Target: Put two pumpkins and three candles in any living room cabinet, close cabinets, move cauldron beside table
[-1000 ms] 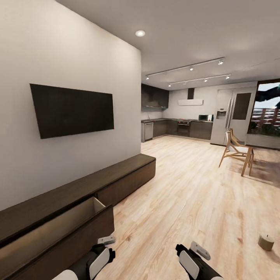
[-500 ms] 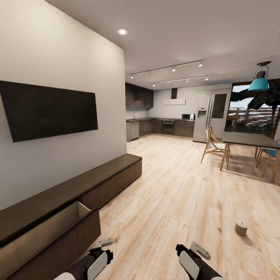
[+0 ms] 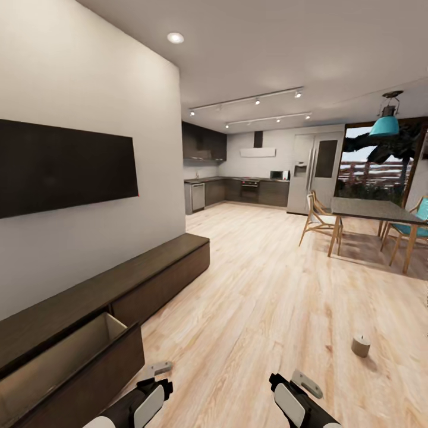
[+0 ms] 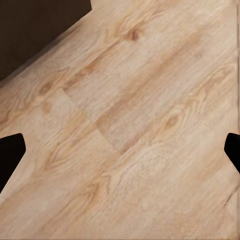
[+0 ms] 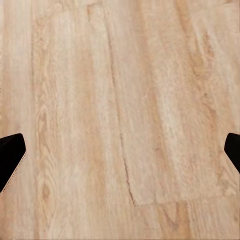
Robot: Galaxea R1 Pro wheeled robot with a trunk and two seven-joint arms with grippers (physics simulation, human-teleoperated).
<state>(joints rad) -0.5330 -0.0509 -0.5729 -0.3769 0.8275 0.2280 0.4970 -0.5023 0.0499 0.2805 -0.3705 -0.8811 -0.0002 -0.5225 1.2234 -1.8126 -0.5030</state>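
Down at the lower left of the head view, the cabinet [image 3: 119, 279] has 1 drawer [image 3: 71, 368] hanging open, tan inside and, as far as it shows, nothing in it. The whole picture has slid since a second ago: the wall TV [image 3: 59, 166] sits further left, and a dining table [image 3: 371, 209] with a teal lamp [image 3: 384, 125] has swung in at the right. That's the camera turning rightward, not the furniture moving. And here's what the turn buys: 1 candle [image 3: 360, 345], a short beige cylinder, stands on the wood floor [image 3: 267, 285] well apart from the cabinet, now closer to the middle of the frame than before.

Both arms hang low. The left gripper [image 4: 120, 150] is spread wide over bare planks, holding nothing; the right gripper [image 5: 120, 150] likewise, fingers released, empty.

My read: the robot is lining up to close the drawer next. No pumpkin or cauldron to report from here, and the drawer awaits closing.
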